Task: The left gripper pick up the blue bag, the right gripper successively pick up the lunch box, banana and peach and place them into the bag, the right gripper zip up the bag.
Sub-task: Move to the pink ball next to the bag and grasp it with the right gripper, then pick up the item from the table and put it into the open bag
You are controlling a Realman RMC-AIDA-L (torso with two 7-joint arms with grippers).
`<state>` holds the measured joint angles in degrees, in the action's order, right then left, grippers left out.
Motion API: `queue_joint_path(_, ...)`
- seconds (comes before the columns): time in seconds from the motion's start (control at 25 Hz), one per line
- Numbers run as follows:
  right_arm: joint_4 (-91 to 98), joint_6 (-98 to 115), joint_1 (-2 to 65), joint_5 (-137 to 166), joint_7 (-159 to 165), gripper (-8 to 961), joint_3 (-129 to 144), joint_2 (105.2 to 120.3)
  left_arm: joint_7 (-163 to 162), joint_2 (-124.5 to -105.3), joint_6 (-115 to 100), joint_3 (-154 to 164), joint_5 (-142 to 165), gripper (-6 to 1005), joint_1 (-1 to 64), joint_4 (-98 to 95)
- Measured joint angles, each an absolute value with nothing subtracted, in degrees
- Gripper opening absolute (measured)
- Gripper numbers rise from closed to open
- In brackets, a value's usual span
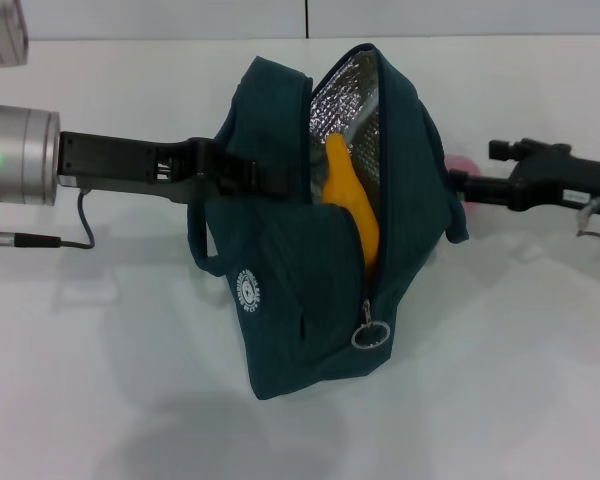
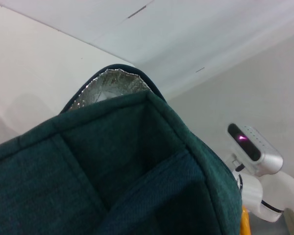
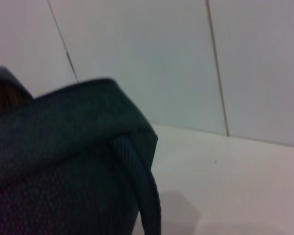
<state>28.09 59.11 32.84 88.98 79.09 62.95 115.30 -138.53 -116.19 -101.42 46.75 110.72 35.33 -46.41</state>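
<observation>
Bag (image 1: 320,250) held by left claw (image 1: 242,177), banana (image 1: 352,195) inside.

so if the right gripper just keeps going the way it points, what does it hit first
Most likely the side wall of the blue bag. The right gripper points straight at it, a pink thing at its tip; contact is unclear.

- You get bright, even light from above on the white table (image 1: 130,380)
- A soft shadow pools under the blue bag (image 1: 320,230)
- Its foil lining (image 1: 345,100) glints
- Your right wrist view is blurred; bag fabric fills it dark
</observation>
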Motion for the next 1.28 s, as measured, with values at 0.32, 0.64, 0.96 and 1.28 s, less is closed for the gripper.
queue_joint_path(0.32, 27.35, 54.18, 34.52, 89.03, 79.11, 754, 67.85, 115.79, -138.5, -116.19, -101.36, 46.76, 110.71, 32, 35.33, -46.41)
queue_joint_path(0.64, 27.43, 54.04, 34.49, 89.03, 79.16, 715, 68.38, 115.73, -138.63, -116.11, -101.33, 46.76, 110.63, 32, 35.33, -46.4)
queue_joint_path(0.96, 27.9, 54.13, 34.02, 89.03, 79.1, 403, 68.49, 115.64, -138.62, -116.0, -101.33, 46.76, 109.97, 32, 35.49, -46.41)
queue_joint_path(1.28, 31.33, 57.85, 31.91, 87.63, 79.61, 208, 67.72, 115.58, -138.43, -116.01, -101.4, 46.75, 109.85, 32, 34.85, -46.41)
